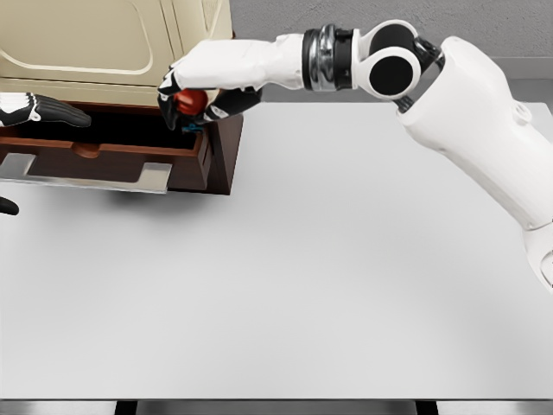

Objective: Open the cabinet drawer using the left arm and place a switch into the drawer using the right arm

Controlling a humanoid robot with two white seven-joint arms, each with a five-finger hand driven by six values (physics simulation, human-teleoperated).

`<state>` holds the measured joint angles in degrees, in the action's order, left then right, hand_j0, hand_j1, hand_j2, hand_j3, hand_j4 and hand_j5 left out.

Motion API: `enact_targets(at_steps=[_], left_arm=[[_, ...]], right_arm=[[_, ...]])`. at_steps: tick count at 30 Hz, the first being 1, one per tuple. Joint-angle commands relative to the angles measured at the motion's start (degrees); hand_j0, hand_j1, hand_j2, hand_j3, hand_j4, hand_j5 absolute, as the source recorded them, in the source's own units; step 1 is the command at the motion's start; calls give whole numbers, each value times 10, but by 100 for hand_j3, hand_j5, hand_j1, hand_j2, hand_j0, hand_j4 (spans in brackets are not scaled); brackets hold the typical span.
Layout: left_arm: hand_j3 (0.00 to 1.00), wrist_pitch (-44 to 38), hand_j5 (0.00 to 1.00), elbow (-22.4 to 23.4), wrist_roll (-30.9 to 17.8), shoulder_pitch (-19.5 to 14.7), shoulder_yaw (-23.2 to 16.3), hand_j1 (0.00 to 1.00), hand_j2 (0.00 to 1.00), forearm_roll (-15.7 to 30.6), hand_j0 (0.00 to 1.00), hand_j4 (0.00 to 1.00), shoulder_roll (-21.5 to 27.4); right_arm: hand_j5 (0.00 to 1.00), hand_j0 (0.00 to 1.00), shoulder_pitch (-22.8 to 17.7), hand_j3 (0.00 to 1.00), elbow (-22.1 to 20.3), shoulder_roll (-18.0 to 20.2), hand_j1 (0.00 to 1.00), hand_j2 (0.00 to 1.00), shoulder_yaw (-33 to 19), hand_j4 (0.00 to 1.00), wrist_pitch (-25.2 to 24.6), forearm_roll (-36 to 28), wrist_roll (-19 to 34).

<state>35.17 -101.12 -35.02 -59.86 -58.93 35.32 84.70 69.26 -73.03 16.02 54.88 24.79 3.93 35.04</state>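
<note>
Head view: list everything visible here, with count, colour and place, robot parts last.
cabinet: one, cream top on dark brown base, upper left.
drawer: one, dark brown with a silver handle, pulled open at left.
switch: one, red, in the right hand over the drawer's right end.
table: one, white, fills most of the view.
left hand: black and white, left edge, over the drawer, fingers extended, holding nothing.
right hand: black-fingered, white arm from the right, grasping the switch.
</note>
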Motion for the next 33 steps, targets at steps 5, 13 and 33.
enact_targets(at_steps=[5,13,33], left_arm=[[100,-2,100,0,0,0,1,100,100,4,100,100,1],[100,-2,100,0,0,0,1,100,100,4,100,100,0],[100,-2,100,0,0,1,1,100,100,4,100,100,-1]], right_arm=[[44,44,4,44,37,-29,44,44,6,44,0,-2,0],[43,43,9,43,64,-42,43,43,15,43,3,0,0],[68,68,16,68,91,-56,68,68,19,68,6,6,0]])
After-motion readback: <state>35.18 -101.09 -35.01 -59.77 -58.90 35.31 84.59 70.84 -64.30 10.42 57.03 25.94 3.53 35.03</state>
